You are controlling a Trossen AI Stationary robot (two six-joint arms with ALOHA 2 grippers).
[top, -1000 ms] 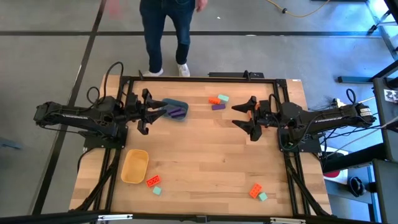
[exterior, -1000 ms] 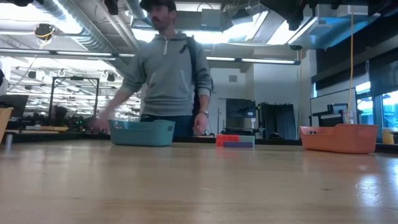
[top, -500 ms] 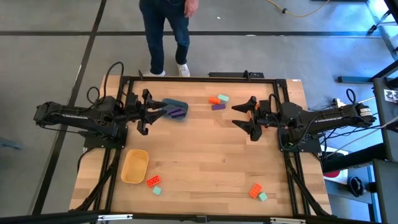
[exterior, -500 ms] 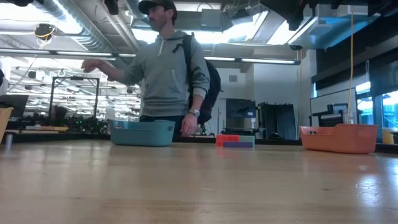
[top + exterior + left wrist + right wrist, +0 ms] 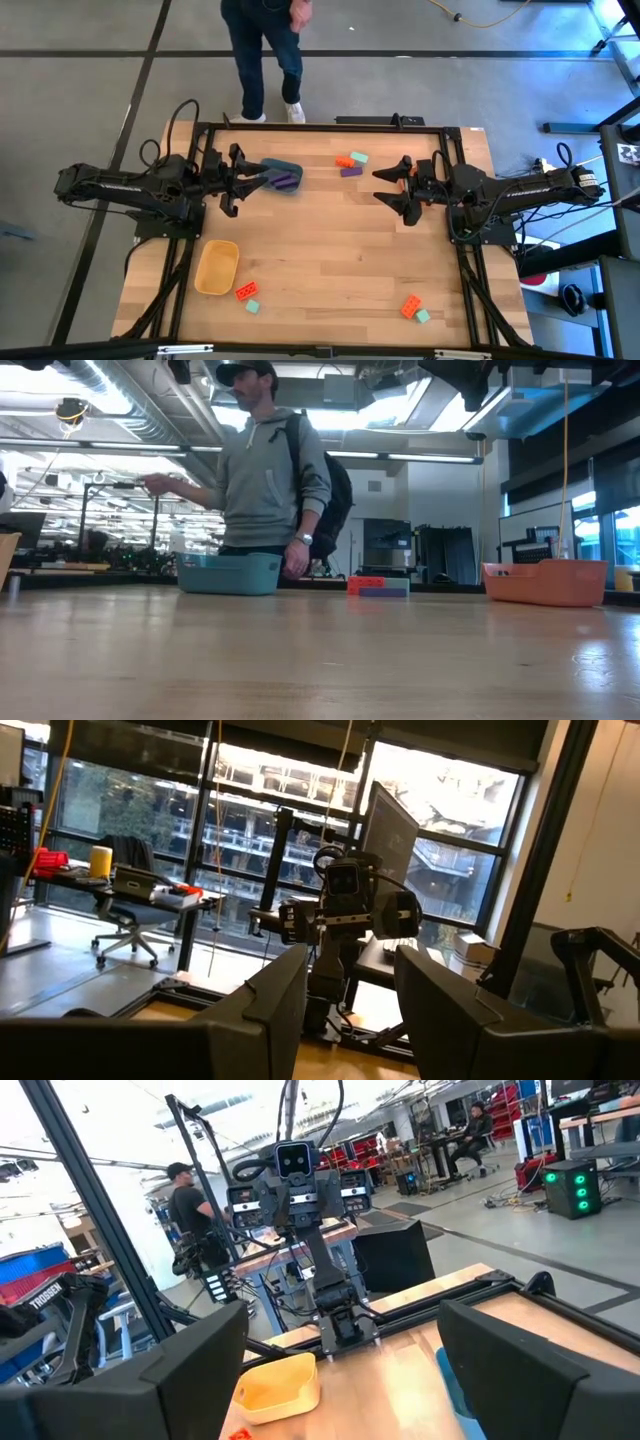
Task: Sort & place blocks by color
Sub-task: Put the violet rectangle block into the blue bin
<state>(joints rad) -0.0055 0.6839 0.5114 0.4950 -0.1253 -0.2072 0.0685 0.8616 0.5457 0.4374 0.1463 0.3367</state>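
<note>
Left gripper point(image 5: 262, 178): jaws parted, empty, over blue tub point(image 5: 283, 176). Right gripper point(image 5: 385, 185): jaws spread, empty, over desk's right side.

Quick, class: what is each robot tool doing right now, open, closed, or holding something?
Left tool: open, holding nothing, beside the blue tub.
Right tool: open wide, holding nothing.

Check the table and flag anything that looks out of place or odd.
The blue tub already holds purple blocks, while the yellow tub looks empty. Loose blocks lie in three clusters: by the far edge, beside the yellow tub, and near the front right. Nothing looks spilled or damaged.
</note>
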